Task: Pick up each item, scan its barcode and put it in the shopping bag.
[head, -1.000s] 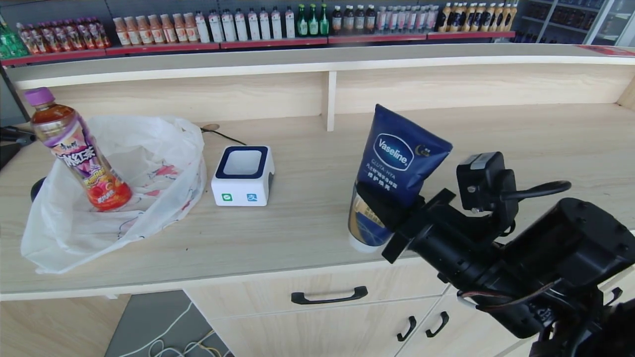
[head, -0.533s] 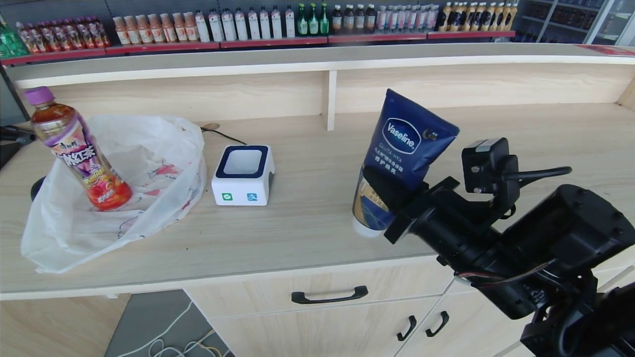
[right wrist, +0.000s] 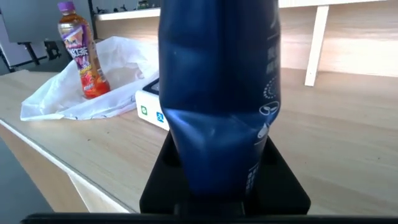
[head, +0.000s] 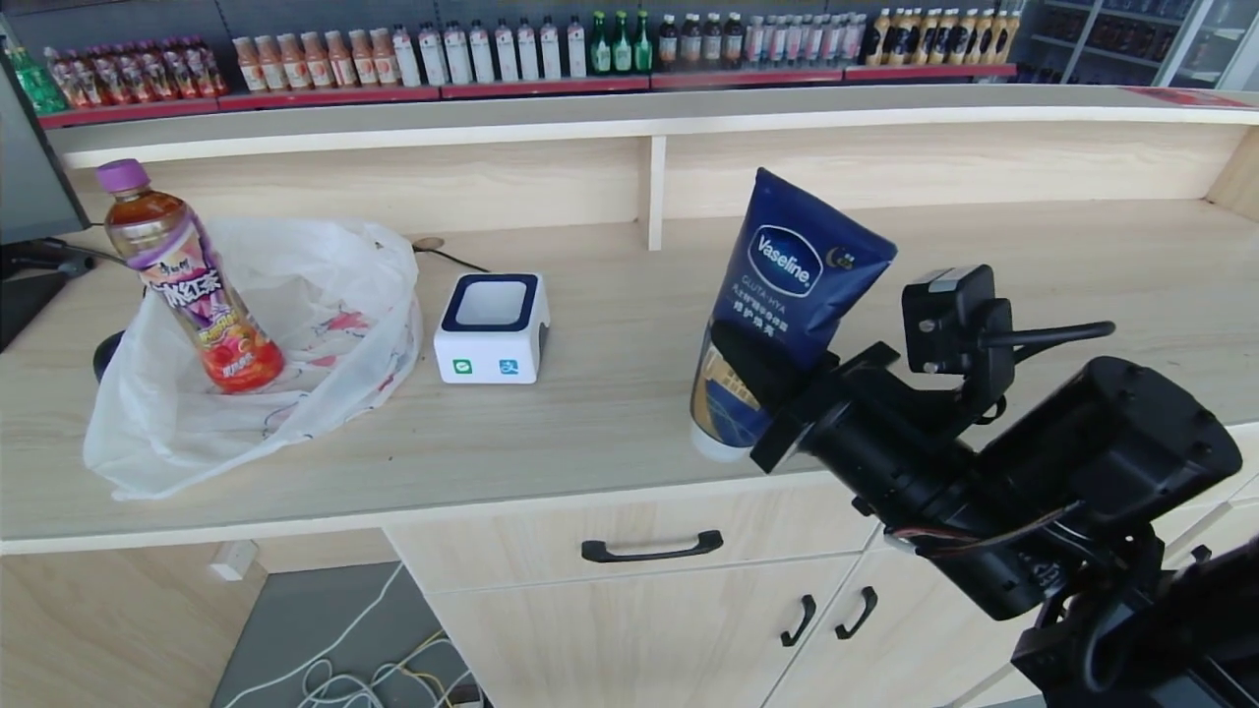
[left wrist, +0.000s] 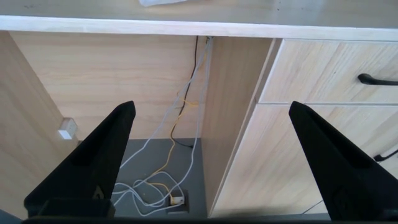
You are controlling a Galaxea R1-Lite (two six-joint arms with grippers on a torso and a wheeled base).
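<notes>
Now scanner (head: 490,327) stands between tube (head: 792,285) and shopping bag (head: 339,285) holding bottle (head: 192,280).

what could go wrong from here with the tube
1. The right gripper clamps the blue tube low, near its cap, so the soft body above may flop or slip on the way to the scanner.
2. The barcode is not visible, so it may miss the scanner's window.
3. The bottle stands tilted in the shopping bag; the tube could topple it.

A shop: drink-stocked shelves (head: 610,44), checkout counter (head: 610,393), probably scanner (head: 489,327).
</notes>
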